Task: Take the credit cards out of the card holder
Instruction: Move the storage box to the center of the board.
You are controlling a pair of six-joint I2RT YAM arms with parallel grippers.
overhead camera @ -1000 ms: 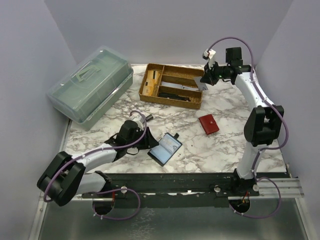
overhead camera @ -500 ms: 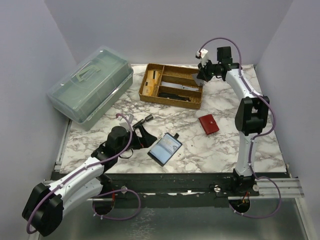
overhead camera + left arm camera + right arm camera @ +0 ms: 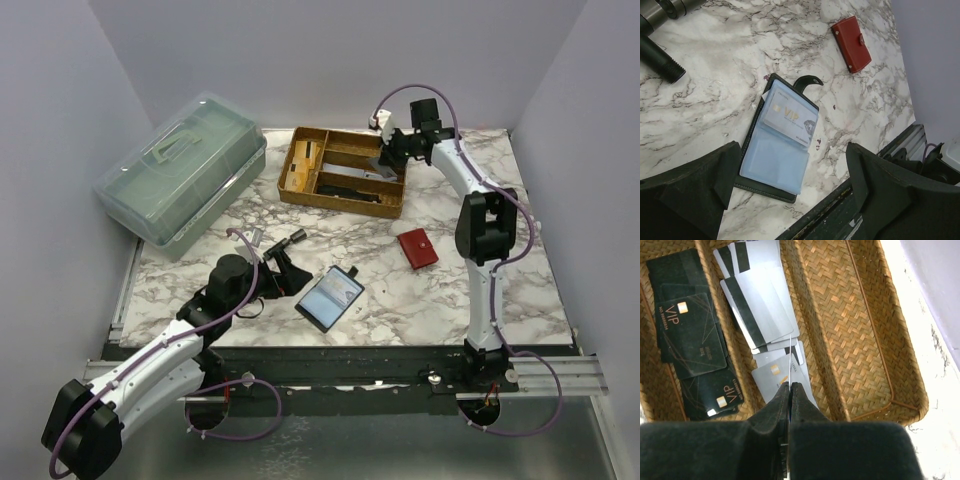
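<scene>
At the 6 o'clock edge of the marble table (image 3: 400, 300), the card holder (image 3: 330, 298) is lying open and flat, its strap tab pointing toward 12 o'clock. In the left wrist view a pale VIP card (image 3: 790, 117) is sitting in its upper sleeve, and a pale blue sleeve (image 3: 775, 165) is showing below it. The left gripper (image 3: 290, 272) is hovering just beside the holder at its 9 o'clock side with the fingers spread wide, gripping nothing. A small dark cylindrical object (image 3: 296, 238) is resting on the marble just past the gripper, toward 12 o'clock.

At 12 o'clock on the table, the woven tray (image 3: 340, 200) is holding the removed credit cards. In the right wrist view, dark VIP cards (image 3: 690, 335) are overlapping in one compartment, and pale grey cards (image 3: 760, 305), some with a dark stripe, are overlapping in the compartment next to it. The right gripper (image 3: 789, 390) is hanging above that second compartment with its fingers pressed together on a thin pale card (image 3: 790, 360), seen edge-on.

A red wallet (image 3: 417, 248) is lying closed at about 3 o'clock, well apart from the holder. A green lidded plastic box (image 3: 185, 165) is standing at 10 o'clock.
</scene>
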